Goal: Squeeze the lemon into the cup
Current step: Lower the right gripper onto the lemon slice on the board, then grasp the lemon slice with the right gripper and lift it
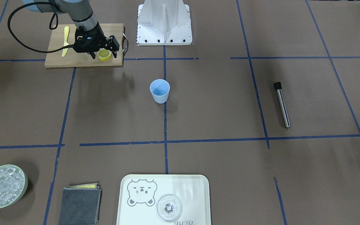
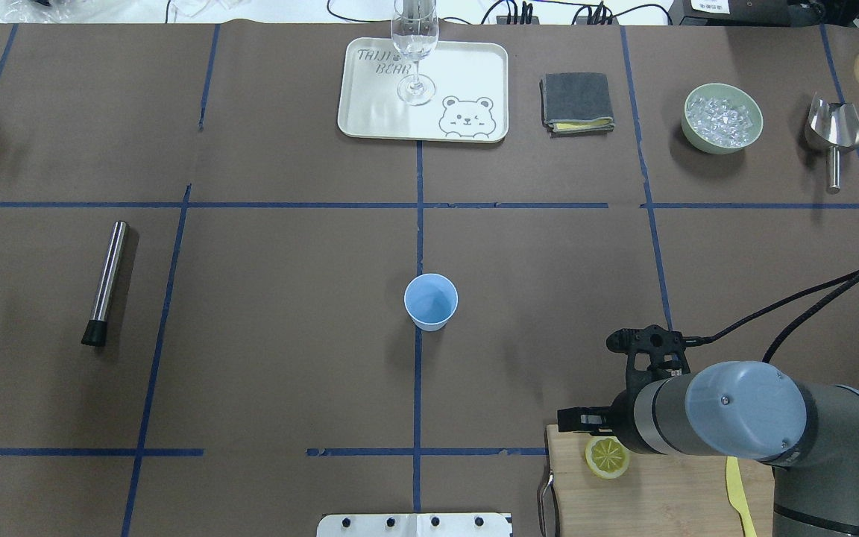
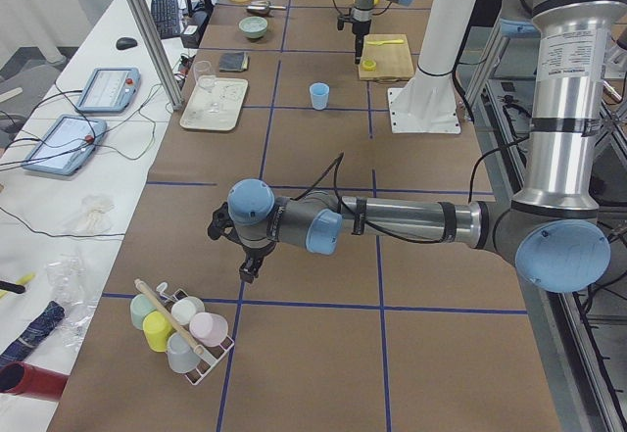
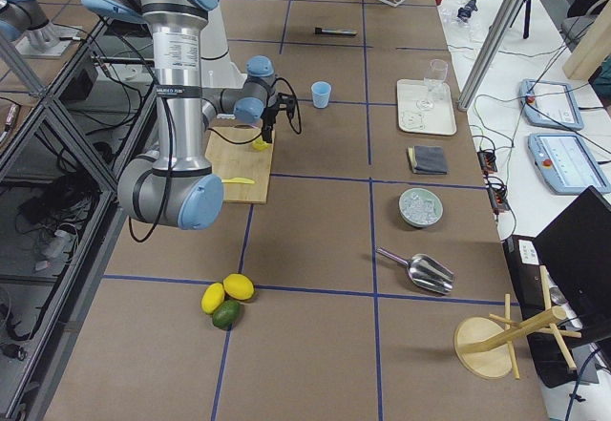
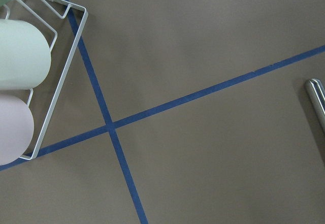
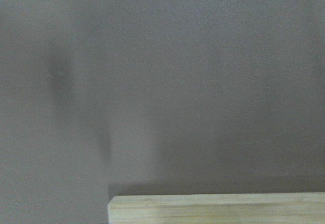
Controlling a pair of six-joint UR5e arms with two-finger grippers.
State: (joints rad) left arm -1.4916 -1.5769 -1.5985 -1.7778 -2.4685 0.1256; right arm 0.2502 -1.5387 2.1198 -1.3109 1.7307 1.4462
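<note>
Two fingers of the right gripper [image 1: 103,53] stand spread over the lemon slice [image 2: 608,456], which lies flat on a wooden board [image 1: 58,59]; whether they touch it is unclear. The blue cup [image 1: 159,90] stands well apart on the brown, blue-taped table [image 1: 214,109]. Far off, the left gripper [image 3: 245,267] shows too small to tell how its fingers stand.

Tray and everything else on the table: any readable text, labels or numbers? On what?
"TAIJI BEAR": printed on the tray next to the bear drawing; the glass overlaps the last letters.
Tablet screens off the table: too small to read.
No other text is legible in any view.
</note>
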